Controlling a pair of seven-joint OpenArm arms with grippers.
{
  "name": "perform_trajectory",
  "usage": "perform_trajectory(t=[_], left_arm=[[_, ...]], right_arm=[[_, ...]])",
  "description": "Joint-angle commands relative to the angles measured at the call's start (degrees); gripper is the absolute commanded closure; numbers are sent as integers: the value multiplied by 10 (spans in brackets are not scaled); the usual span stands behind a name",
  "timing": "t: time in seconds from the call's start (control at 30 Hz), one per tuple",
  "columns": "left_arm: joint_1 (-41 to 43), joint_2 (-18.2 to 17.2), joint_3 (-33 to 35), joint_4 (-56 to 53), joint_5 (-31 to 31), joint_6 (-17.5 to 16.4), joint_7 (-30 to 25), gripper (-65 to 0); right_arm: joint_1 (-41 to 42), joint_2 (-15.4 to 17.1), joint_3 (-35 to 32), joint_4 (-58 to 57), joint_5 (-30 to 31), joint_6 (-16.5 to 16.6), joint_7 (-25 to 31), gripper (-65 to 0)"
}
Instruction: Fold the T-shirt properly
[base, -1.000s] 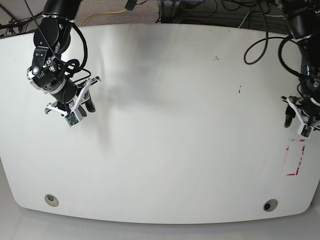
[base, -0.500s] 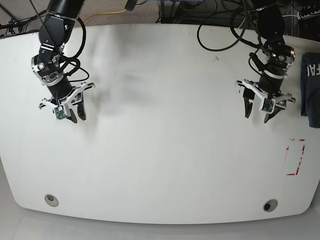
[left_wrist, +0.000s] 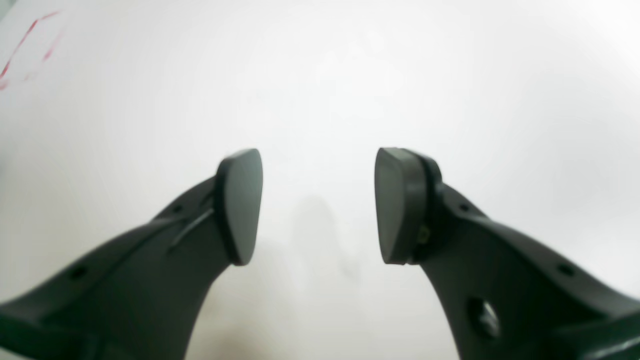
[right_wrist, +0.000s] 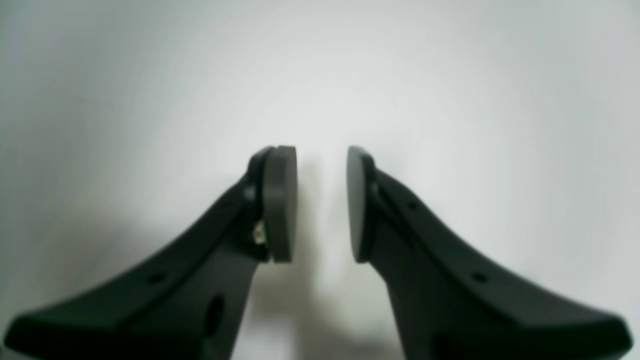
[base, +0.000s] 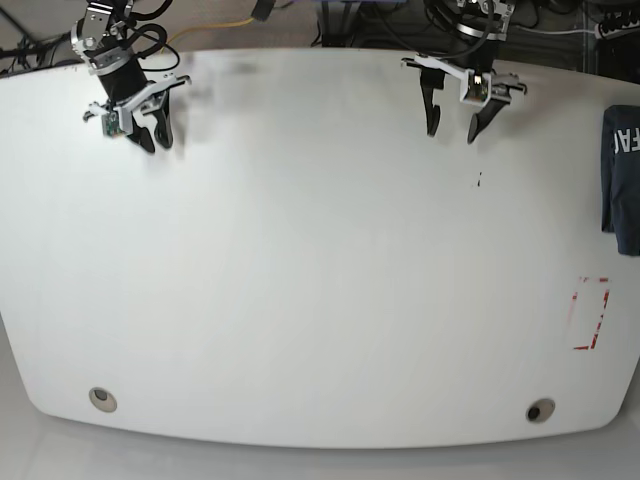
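Starting from bare hands: we see both grippers up at the far edge of the tabletop (base: 320, 300), holding nothing. Left gripper (base: 452, 125) has its jaws spread wide with only white surface between them; right gripper (base: 150, 135) has jaws parted by a narrow gap, also empty. T-shirt (base: 622, 180) sits at the edge of the base view, on the left arm's side, mostly cut off by the frame, dark navy with a bit of white lettering showing; we can't tell how it lies or whether it's bunched. Red marks (base: 590, 315) lie nearer the front edge below it. We judge the step in hand is drawing both arms back, with fetching the shirt still to come: left arm is closer, so reach with it, pinch one layer near a hem or shoulder, and drag it to the middle before any folding.
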Motion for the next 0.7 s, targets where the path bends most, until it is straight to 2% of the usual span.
perform_trajectory(t=[0.0,0.13,0.3,0.33,0.43,0.53,0.67], left_arm=[[78,5,21,14,-6,-2,-55,-319],[184,3,41,10,-6,-1,-107,-318],[254,2,41,-10,-6,-1,-117,-318],[266,-5,41,-26,-6,-1,-117,-318],[269,-26,41,-75,-9,-1,-117,-318],[252,-41,41,-151,-41,-1,-116,-318],[199,-83,42,-292,-97,-1,-116,-318]], right_arm=[[-56,7,14,24,38,-2,28,-166],[-143,0,22,39,70,-1,50,-166],[-223,-5,21,35,80,4,62,-166],[-243,-17,21,31,80,4,62,-166],[-278,-48,19,16,77,11,64,-166],[-288,-72,9,-12,74,17,58,-166],[-289,-72,-35,-108,74,17,64,-165]])
